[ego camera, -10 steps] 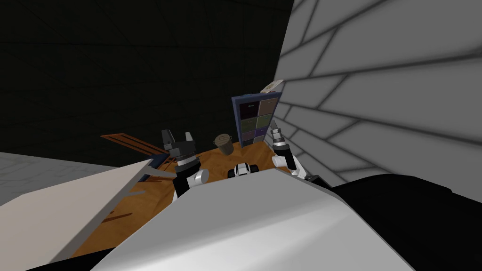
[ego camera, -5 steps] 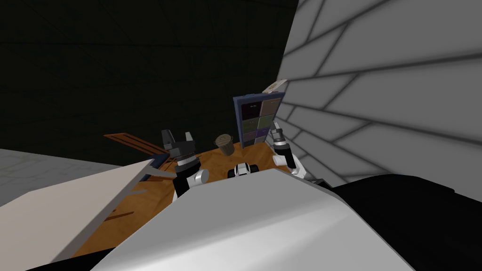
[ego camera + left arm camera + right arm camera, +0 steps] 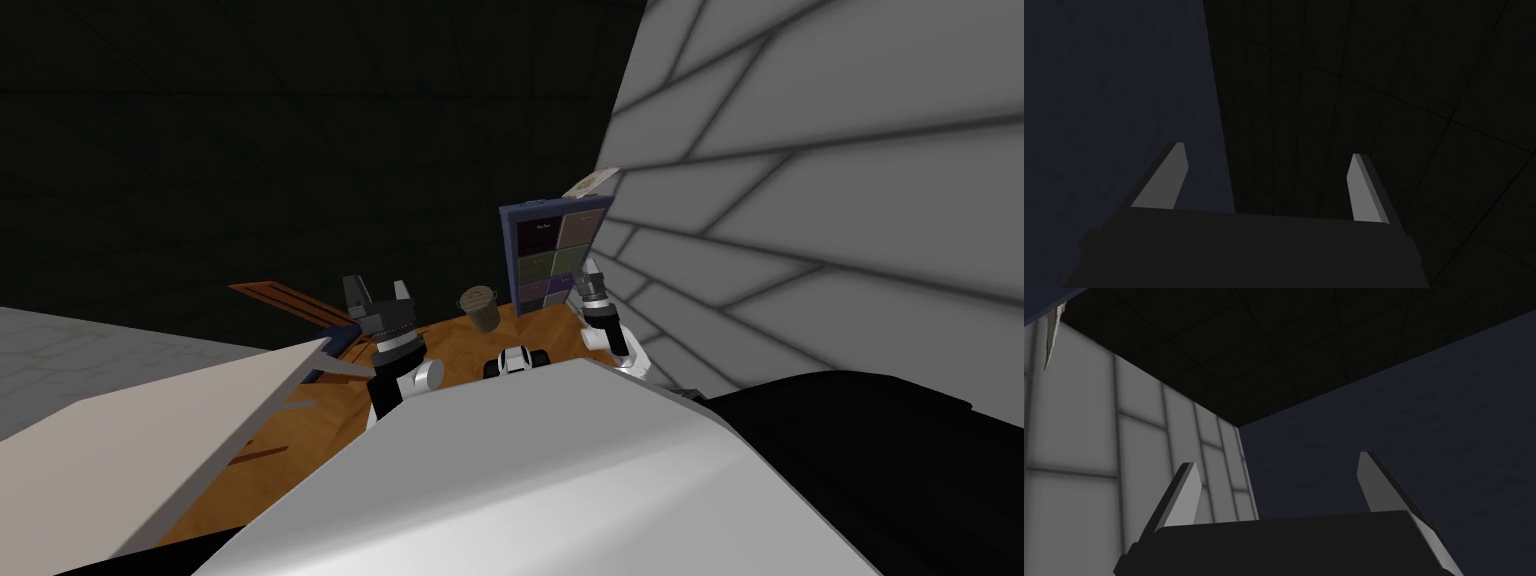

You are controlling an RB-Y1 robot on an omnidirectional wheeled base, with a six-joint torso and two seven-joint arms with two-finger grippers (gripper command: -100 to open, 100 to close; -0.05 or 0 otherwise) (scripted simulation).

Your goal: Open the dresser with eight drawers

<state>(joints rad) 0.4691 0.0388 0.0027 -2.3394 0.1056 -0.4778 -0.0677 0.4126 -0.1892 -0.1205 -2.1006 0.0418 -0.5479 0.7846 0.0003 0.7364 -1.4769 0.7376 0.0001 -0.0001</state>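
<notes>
Head view shows the dresser (image 3: 555, 255) upright at the far end of the orange-brown floor (image 3: 450, 345), with its right side against the grey tiled wall (image 3: 820, 200). It has a dark blue frame, and its drawer fronts sit in two columns in dark and muted colours: black, tan, green and purple. From here the fronts look flush, though the lowest ones are partly covered. A pale flat thing (image 3: 589, 182) lies on top of the dresser and sticks out past its wall-side corner.

The right gripper (image 3: 590, 268) points up in front of the dresser's lower right corner; whether it touches the dresser cannot be told. In the right wrist view the right gripper (image 3: 1277, 459) has its fingers spread wide with nothing between them. Beyond them are the grey wall, a dark ceiling and a flat dark blue surface (image 3: 1424, 413).

A small brown basket (image 3: 480, 306) stands on the floor just left of the dresser. Further left, the left gripper (image 3: 376, 284) is raised over the floor, well apart from the dresser. In the left wrist view the left gripper (image 3: 1267, 150) is also spread wide and empty. Beside that arm a brown slatted piece (image 3: 285, 300) juts up above the floor, and a pale slab (image 3: 150, 450) crosses the near left corner.
</notes>
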